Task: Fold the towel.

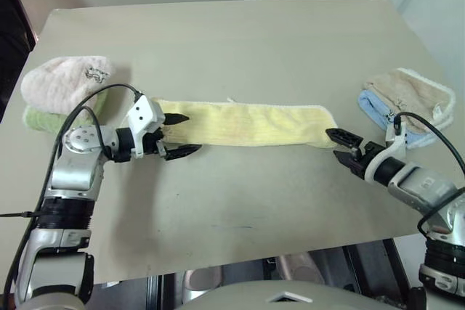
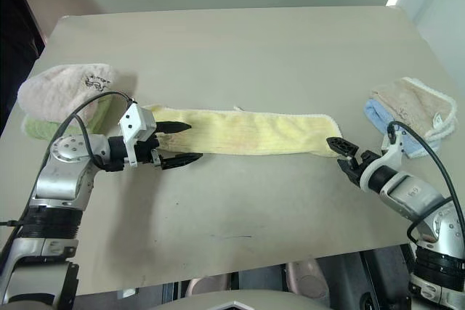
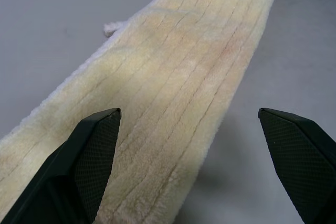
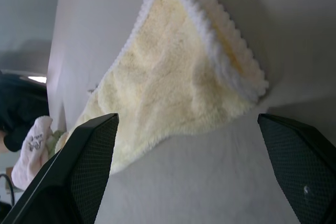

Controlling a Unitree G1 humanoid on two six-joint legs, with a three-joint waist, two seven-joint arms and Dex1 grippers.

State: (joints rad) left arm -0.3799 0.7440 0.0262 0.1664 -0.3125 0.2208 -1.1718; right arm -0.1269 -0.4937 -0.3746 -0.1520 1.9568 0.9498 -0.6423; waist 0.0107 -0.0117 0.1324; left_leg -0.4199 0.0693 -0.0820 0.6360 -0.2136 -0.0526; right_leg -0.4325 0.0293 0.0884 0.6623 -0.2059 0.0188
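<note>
Both grippers wide open, left gripper (image 1: 176, 136) and right gripper (image 1: 340, 144) poised at opposite ends of the towel (image 1: 247, 123) stretched along the table (image 1: 240, 41), and a shallow pinch here could, I reckon, snag one layer only, skewing the fold.

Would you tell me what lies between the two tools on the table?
The yellow towel stretches flat between the left tool and the right tool, as the head views show.
</note>
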